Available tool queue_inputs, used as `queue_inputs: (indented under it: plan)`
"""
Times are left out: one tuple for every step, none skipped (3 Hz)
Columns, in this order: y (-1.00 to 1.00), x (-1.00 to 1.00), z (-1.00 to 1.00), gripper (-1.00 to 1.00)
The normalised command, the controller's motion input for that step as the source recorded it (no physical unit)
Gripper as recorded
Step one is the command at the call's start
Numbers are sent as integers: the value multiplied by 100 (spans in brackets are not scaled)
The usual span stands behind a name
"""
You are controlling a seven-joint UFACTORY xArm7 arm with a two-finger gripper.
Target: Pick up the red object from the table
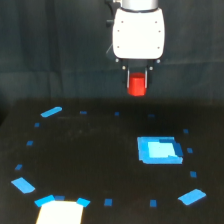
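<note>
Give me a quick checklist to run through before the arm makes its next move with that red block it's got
1. Red object sits between the fingers of the gripper: ok.
2. Red object is off the table, seen against the dark backdrop above its far edge: ok.
3. Block sits straight in the fingers, not tilted: ok as far as the blurred exterior view shows.
4. How firmly the pads press the block: cannot tell; contact faces are too small and blurred.
5. Nothing hanging beside or under the gripper: ok; only flat marks like the blue patch lie on the table below.
6. White patch at the near edge is away from the gripper: ok, though what it is cannot be told.
</note>
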Motion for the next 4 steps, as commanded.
queue_inputs:
  plan:
    - [30,-3,-36,-100]
    - [23,0,46,-96]
    - [5,8,-16,-48]
    - [-1,-4,-26,-98]
